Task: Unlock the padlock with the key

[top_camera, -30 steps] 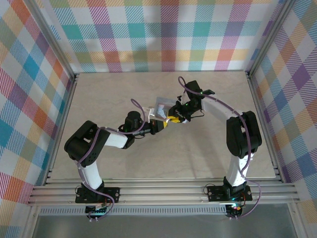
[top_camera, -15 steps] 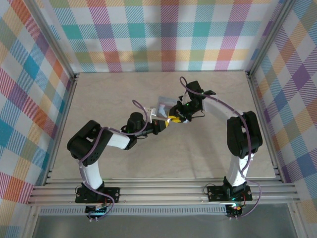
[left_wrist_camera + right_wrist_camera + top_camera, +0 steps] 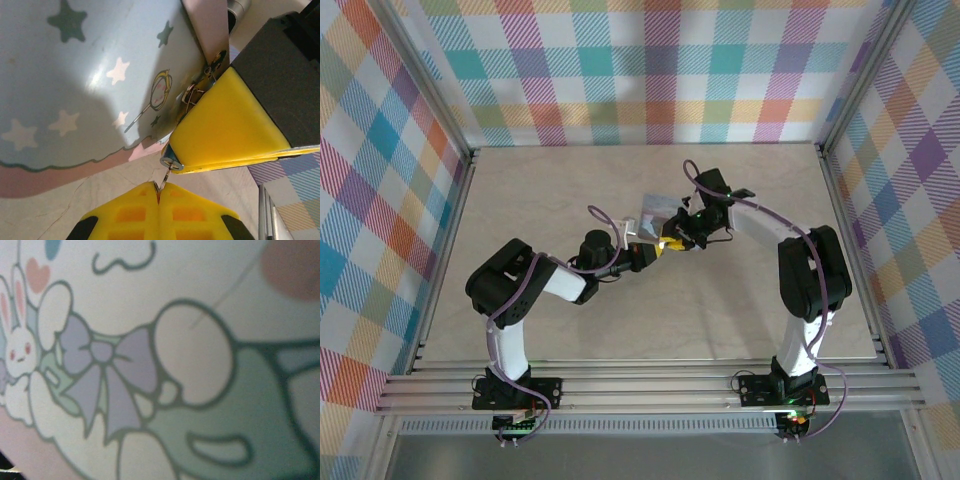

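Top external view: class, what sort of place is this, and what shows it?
Probably a robot test cell: plaid walls on an aluminium frame enclose a pale table, with left arm and right arm bolted at its near edge.

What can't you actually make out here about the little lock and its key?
Tiny blue-teal padlock: left wrist view, body hidden between the right gripper and its yellow fingers; a metal end pokes out.
Thin metal key: handle buried in the shut left gripper; whether its tip is in the keyhole is too small to tell.
Top view: both too small, under the grippers.
Pale blue cartoon-printed tin: right wrist view, blurred close-up, cut off by every edge.
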Controlling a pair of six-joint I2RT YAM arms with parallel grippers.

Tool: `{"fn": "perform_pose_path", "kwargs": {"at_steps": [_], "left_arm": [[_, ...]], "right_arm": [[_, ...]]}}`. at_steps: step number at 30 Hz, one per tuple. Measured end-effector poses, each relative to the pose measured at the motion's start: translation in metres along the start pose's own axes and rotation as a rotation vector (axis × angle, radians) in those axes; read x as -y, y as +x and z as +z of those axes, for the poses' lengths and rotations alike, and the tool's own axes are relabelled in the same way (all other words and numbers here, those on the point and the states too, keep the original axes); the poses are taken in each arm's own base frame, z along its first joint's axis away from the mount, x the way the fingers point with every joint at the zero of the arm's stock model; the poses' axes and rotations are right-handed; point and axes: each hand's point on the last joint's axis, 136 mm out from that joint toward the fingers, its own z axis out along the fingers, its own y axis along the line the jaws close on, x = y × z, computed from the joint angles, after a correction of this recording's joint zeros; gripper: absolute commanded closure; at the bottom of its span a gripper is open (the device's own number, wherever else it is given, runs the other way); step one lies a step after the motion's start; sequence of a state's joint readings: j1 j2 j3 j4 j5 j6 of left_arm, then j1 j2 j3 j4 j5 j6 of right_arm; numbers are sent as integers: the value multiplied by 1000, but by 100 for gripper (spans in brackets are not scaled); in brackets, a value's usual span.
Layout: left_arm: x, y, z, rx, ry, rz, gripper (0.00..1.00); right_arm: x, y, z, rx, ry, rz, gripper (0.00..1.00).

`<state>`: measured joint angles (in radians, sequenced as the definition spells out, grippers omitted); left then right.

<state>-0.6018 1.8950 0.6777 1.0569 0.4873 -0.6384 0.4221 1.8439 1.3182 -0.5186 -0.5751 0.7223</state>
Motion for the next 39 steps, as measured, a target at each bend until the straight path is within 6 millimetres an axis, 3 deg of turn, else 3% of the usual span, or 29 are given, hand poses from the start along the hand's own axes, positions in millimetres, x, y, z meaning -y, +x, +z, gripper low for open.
{"fn": "perform_pose_path", "kwargs": {"at_steps": [7, 14, 16, 23, 31, 39], "left_arm": [[-8, 18, -10, -25, -14, -42, 100], [-26, 58, -24, -88, -82, -85, 100], [-29, 63, -25, -91, -94, -87, 100], [-30, 61, -26, -58, -89, -86, 100], [-29, 61, -27, -48, -86, -81, 100], [-29, 62, -28, -47, -83, -83, 100]], "right_arm": [[7, 14, 14, 54, 15, -45, 69], [31, 37, 26, 52, 32, -2, 58], [29, 37, 25, 64, 24, -2, 54], [35, 37, 21, 111, 40, 11, 43], [35, 33, 3, 232, 26, 31, 42], [46, 42, 18, 272, 23, 88, 39]]}}
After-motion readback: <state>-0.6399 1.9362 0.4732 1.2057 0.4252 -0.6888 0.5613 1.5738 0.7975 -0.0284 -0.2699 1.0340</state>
